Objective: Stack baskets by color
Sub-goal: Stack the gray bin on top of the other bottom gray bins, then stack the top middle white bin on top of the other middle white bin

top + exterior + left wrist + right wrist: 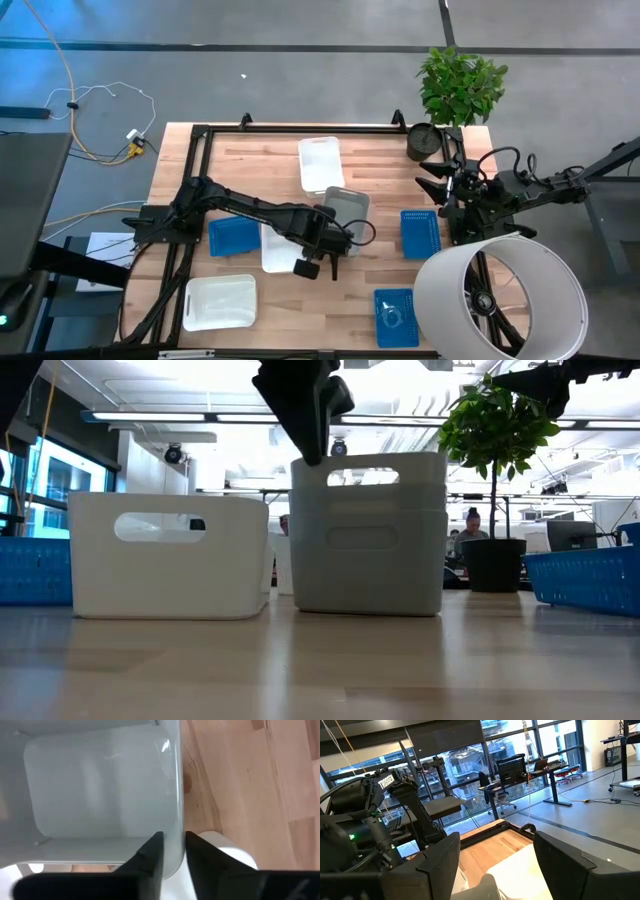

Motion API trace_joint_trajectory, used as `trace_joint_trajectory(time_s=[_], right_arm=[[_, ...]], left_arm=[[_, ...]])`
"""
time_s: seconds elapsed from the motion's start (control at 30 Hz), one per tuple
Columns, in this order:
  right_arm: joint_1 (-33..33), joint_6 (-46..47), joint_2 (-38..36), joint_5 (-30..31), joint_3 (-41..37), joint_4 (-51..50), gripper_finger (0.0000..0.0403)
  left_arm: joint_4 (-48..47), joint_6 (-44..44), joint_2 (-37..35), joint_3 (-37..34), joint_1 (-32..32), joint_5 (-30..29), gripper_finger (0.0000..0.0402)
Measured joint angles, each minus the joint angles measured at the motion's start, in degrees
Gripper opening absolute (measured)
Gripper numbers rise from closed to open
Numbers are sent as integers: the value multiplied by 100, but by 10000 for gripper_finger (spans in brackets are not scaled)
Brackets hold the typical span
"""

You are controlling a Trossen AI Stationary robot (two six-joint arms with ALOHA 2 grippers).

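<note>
A grey basket (347,208) stands mid-table. In the low view it sits nested inside a second grey basket (368,560), whose bottom rests on the wood. My left gripper (333,247) points down over the grey basket's near end (172,851), slightly open, with one finger on each side of the end wall. White baskets (320,163) (220,300) (278,248) and blue baskets (233,237) (420,233) (395,317) stand apart on the table. My right gripper (495,847) waits open and raised at the far right (437,186). My left gripper comes from above, pointing down, one finger (150,857) inside the grey basket and the other (202,857) outside its near end wall (175,840), close to a corner. Whether the fingers touch the wall I cannot tell. The basket sits level in the lower grey one.
A large white cylinder (500,295) fills the near right corner. A dark pot (425,140) and a green plant (460,85) stand at the far right. Bare wood lies in the middle near the front edge (315,310).
</note>
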Motion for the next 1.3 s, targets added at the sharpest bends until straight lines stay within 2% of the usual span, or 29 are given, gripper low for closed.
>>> trace_joint_trajectory(time_s=[0.23,0.43,0.6,0.7,0.77,0.93,1.17,1.3], right_arm=[[0,0,0,0,0,2,240],[2,0,0,0,0,2,240],[0,0,-1,0,0,2,240],[1,26,0,-1,0,2,240],[2,26,0,-2,0,2,240],[2,38,0,-54,0,6,240],[2,46,0,-63,0,5,240],[2,19,0,-66,0,5,240]], left_arm=[[-6,-55,-15,1,11,21,170],[-91,-123,-456,10,90,185,236],[131,-188,-1113,8,317,553,251],[821,-350,-1578,-19,434,578,247],[1599,-458,-1933,-230,507,580,242],[3473,-723,-3019,-1567,694,565,230],[6744,-1611,-4584,-4416,781,549,214],[8363,-2060,-5115,-5759,664,363,208]])
